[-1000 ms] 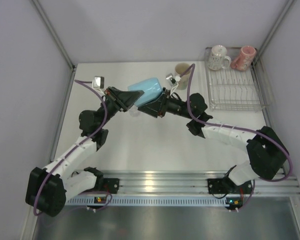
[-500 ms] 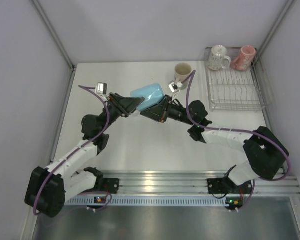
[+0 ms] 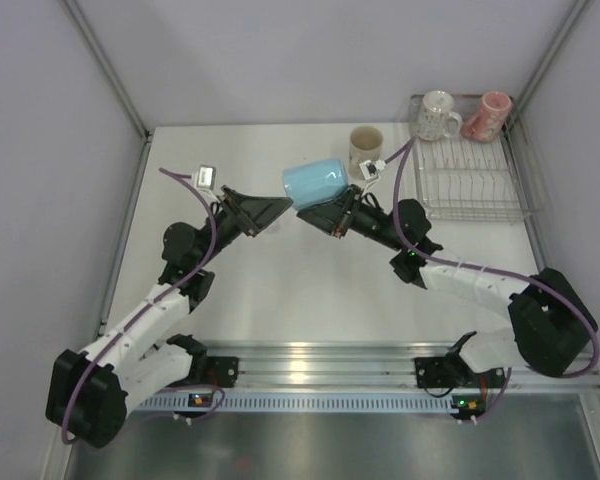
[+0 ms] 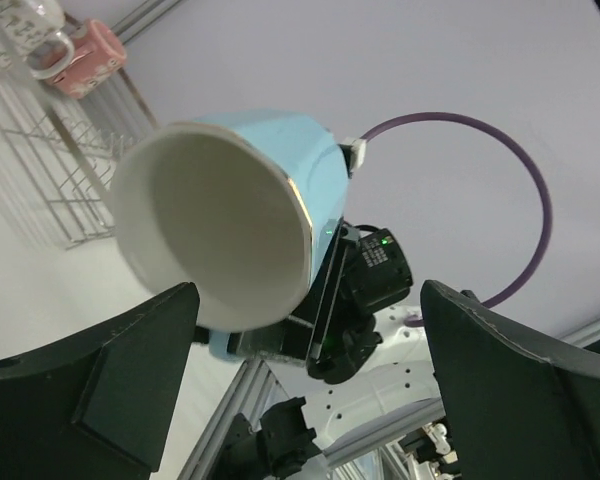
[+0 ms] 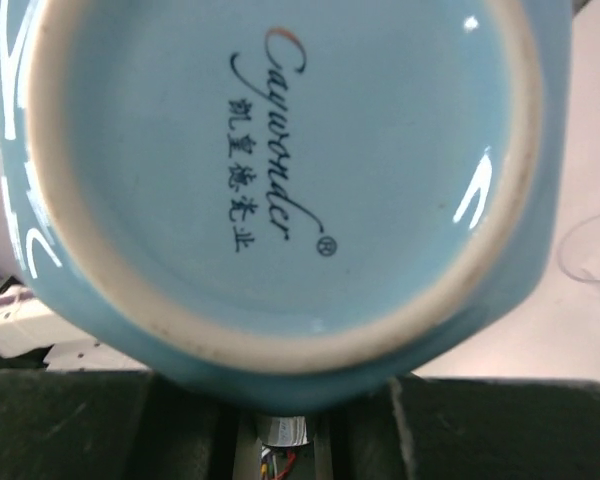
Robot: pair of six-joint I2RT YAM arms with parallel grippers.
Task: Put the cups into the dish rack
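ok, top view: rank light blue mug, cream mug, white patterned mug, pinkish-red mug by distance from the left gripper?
From the left gripper:
1. light blue mug, just right of it, in the right gripper
2. cream mug, on the table, farther back-right
3. white patterned mug, silver wire dish rack back-left corner
4. pinkish-red mug, rack's back-right corner

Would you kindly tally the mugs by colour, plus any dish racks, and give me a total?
Light blue ceramic mug: 1
Cream patterned mug: 1
White patterned mug: 1
Pinkish-red mug: 1
Silver wire dish rack: 1
Total: 5
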